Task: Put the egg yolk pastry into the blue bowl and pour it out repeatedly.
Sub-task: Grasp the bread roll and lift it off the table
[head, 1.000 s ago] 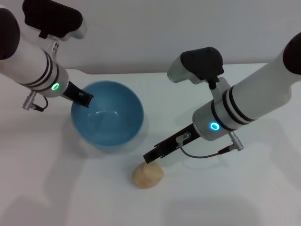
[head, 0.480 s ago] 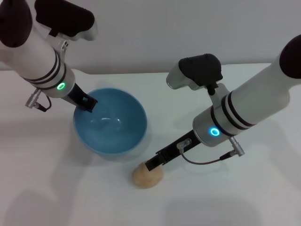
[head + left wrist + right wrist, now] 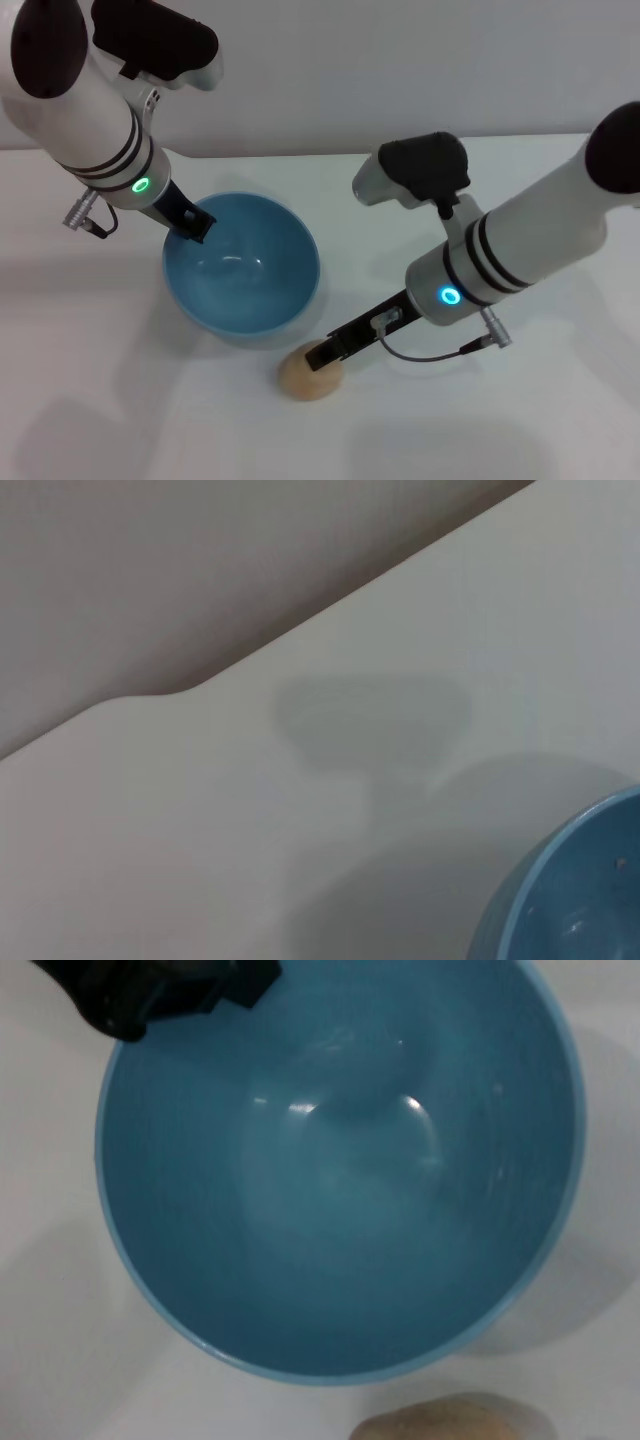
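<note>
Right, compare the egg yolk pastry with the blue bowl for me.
The egg yolk pastry is tan and matte; the blue bowl is glossy light blue. The pastry is a small solid lump, the bowl far larger, hollow and empty. The right gripper is at the pastry, the left gripper at the bowl's rim. Both sit on the white table.

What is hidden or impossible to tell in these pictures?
- Head view: the right tool covers the top of the egg yolk pastry, so its grip cannot be judged.
- Right wrist view: the pastry is cut off by the picture's edge.
- Left wrist view: only a sliver of the blue bowl shows.
- Head view: the left tool sits at the bowl's rim; grip unclear.
</note>
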You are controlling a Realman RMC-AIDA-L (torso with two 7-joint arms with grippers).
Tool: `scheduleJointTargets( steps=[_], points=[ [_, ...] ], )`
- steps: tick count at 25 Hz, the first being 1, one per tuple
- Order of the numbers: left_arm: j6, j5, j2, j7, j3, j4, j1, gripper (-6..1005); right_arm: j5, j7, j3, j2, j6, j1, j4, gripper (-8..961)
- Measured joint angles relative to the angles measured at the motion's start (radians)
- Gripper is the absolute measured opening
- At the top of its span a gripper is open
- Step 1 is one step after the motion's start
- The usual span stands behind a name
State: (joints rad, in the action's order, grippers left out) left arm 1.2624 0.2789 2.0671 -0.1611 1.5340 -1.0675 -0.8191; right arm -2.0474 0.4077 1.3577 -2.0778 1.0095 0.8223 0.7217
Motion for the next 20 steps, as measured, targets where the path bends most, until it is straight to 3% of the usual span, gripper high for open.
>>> scheduleJointTargets(
  steps=[11, 20],
  points=[
    [-0.003, 0.000, 0.001, 0.000, 0.014, 0.000, 0.000, -1, 0.046, 0.023, -0.019, -0.001, -0.048, -0.004, -0.046, 462],
    [-0.005, 0.000, 0.001, 0.000, 0.014, 0.000, 0.000, -1, 0.046, 0.024, -0.006, 0.004, -0.057, -0.007, -0.045, 272]
  ],
)
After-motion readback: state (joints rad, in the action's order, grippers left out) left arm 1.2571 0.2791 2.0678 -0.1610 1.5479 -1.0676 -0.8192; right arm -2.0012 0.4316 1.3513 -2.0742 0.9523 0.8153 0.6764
